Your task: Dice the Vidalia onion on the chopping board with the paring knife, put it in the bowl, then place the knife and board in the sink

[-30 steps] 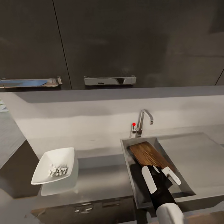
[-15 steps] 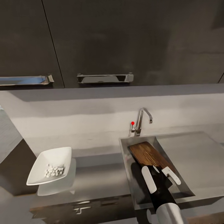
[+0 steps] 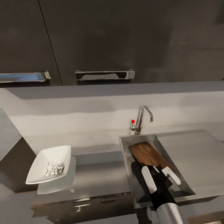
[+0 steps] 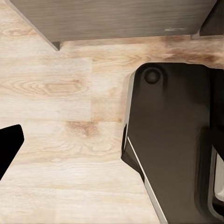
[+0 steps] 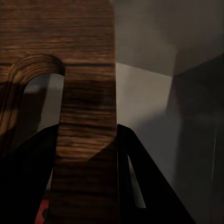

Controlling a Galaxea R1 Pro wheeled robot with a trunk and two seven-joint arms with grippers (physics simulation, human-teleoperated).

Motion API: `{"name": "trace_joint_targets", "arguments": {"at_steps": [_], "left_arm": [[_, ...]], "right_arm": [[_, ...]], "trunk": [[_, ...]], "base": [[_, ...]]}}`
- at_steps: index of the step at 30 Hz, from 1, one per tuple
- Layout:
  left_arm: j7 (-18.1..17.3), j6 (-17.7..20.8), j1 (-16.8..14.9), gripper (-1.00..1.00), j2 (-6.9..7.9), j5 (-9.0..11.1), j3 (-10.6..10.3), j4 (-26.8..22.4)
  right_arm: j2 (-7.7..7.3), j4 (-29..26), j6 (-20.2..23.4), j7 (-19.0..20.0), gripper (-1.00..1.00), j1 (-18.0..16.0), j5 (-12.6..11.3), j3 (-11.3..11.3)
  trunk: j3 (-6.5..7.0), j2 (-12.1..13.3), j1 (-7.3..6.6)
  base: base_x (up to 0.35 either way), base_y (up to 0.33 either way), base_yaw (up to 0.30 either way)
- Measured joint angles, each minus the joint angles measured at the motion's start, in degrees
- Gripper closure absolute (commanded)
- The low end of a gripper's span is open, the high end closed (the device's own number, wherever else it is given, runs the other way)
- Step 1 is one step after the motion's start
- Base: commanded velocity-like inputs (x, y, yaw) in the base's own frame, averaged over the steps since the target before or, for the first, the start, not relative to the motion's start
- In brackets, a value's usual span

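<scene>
Chopping board (image 3: 149, 154) lies tilted inside sink (image 3: 125, 155), lower right of frame. Right gripper (image 3: 161, 177) jaws clamped on board's near end. Board looks stiff, fairly heavy; edge grip suits. Bowl (image 3: 37, 161) with diced onion (image 3: 54, 170) on worktop (image 3: 99, 177), lower left.

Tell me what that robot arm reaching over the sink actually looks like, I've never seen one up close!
In the head view, the right gripper has two long, flat white fingers with rounded tips, mounted on a chunky black wrist block. Behind that, the forearm turns into a smooth, silvery-grey cylinder. No cables or markings are visible. In the right wrist view the fingers look like dark, tapering wedges.
</scene>
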Motion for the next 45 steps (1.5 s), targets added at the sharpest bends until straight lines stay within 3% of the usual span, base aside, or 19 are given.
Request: {"name": "trace_joint_targets", "arguments": {"at_steps": [26,45], "left_arm": [[0.00,0.00,0.00,-1.00,0.00,0.00,0.00,0.00],[0.00,0.00,0.00,-1.00,0.00,0.00,0.00,0.00]], "right_arm": [[0.00,0.00,0.00,0.03,1.00,0.00,0.02,0.12],[0.00,0.00,0.00,0.03,1.00,0.00,-0.01,0.26]], "trunk": [[-0.61,0.00,0.00],[-2.18,0.00,0.00]], "base": [[0.000,0.000,0.000],[0.000,0.000,0.000]]}}
